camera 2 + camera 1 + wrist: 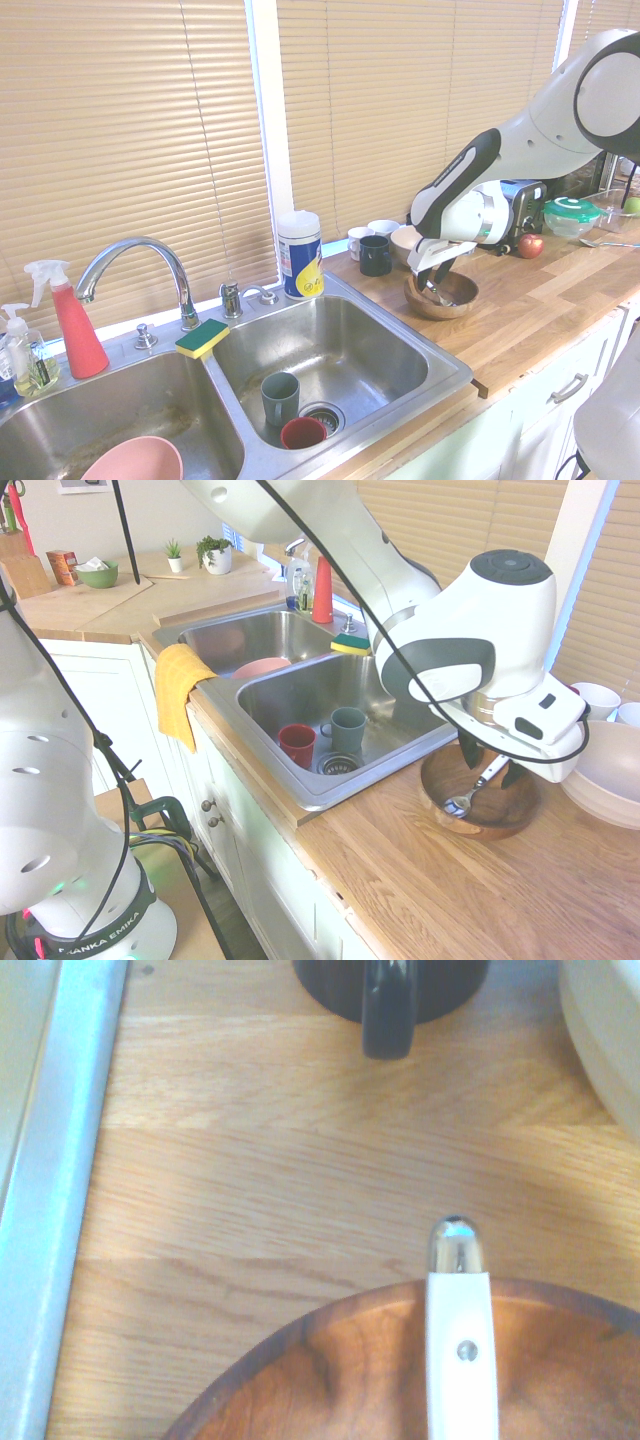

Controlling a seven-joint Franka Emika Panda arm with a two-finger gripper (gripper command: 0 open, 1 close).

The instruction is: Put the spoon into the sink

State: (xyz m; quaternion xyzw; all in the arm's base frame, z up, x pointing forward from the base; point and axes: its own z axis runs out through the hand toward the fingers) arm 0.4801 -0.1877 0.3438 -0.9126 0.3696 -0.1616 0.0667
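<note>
The spoon (476,787) lies in a round wooden bowl (500,818) on the wooden counter, right of the sink (262,757). Its shiny bowl end rests low and its pale handle leans up on the rim. My gripper (491,762) hangs just over the wooden bowl, its dark fingers down on either side of the handle with a gap still showing. In the wrist view the spoon handle (460,1350) rises over the wooden bowl's rim (330,1360), with the sink edge (50,1210) to one side. From the other side my gripper (437,282) dips into the wooden bowl (445,302).
The near sink basin holds a red cup (297,745) and a green mug (347,728); the far basin holds a pink bowl (262,667). A yellow cloth (178,690) hangs over the front rim. A black mug (375,255) and white bowl (610,770) stand close to the wooden bowl.
</note>
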